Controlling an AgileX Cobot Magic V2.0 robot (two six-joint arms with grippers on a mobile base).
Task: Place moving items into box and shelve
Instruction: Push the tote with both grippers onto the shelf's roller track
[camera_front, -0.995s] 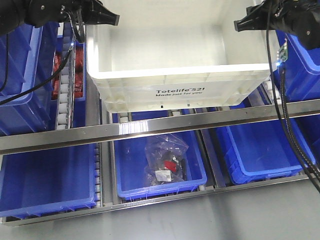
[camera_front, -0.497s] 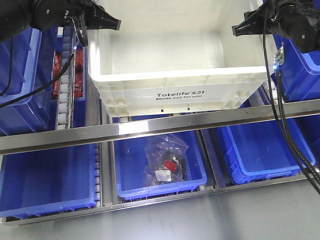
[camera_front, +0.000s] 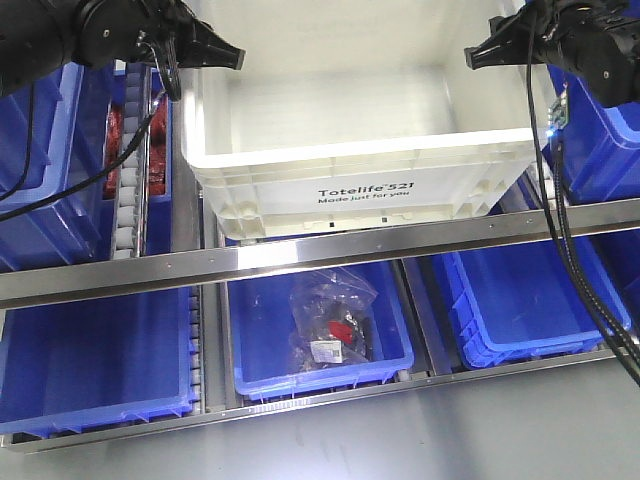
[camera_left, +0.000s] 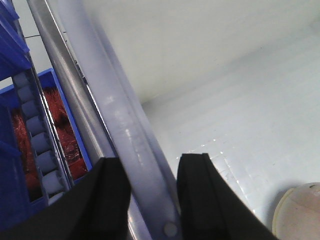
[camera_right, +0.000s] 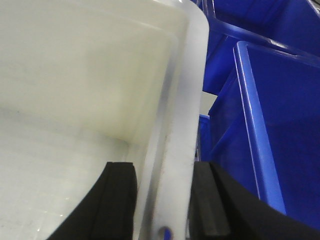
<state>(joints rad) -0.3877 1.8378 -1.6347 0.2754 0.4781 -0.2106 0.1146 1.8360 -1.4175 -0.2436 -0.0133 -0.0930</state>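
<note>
White crate (camera_front: 365, 170) on the upper shelf rail (camera_front: 320, 255), above blue bins (camera_front: 320, 335), gripped at both side rims: left tool (camera_left: 152, 200) and right tool (camera_right: 162, 200) each clamped astride the rim; cream ball (camera_left: 298, 212) inside.

White box (camera_front: 400, 165) — black print; blue bins (camera_front: 320, 340); cream ball (camera_left: 300, 212).

The box (camera_front: 360, 175) has slid slightly rightward and lower with both claws.
</note>
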